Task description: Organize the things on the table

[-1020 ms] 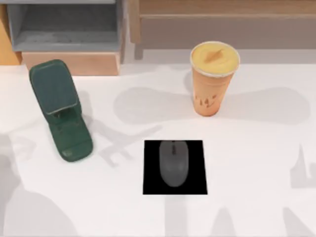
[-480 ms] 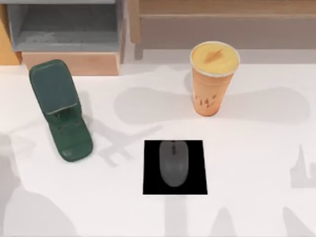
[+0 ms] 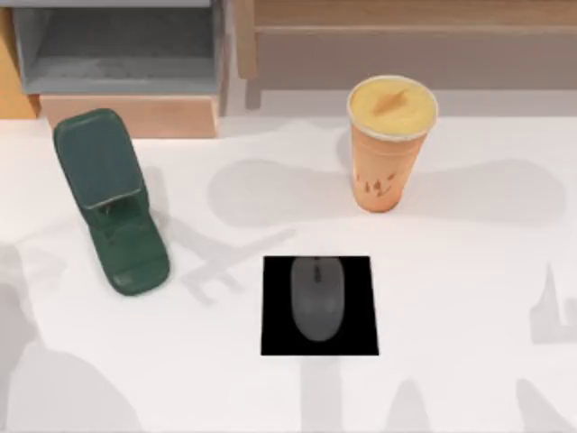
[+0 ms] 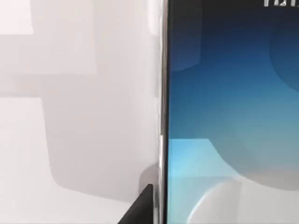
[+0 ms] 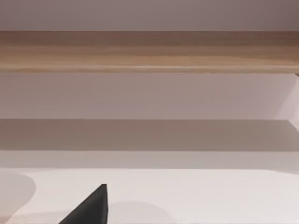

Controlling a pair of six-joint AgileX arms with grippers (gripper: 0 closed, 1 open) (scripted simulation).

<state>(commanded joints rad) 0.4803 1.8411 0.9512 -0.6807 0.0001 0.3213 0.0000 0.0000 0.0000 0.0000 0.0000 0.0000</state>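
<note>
A black, flat, wedge-shaped fingertip [image 4: 142,207] is seen on the left end effector; a matching matte black pointed fingertip [image 5: 91,207] on the right.

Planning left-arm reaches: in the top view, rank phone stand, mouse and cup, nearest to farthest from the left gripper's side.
1. phone stand, far left.
2. mouse, centre, on the mat.
3. cup, right of centre, at the back.

Dk green phone stand [image 3: 111,203] at left, blk sq mat [image 3: 319,306] centre-front, wood/grey shelf unit [image 3: 126,63] at back
</note>
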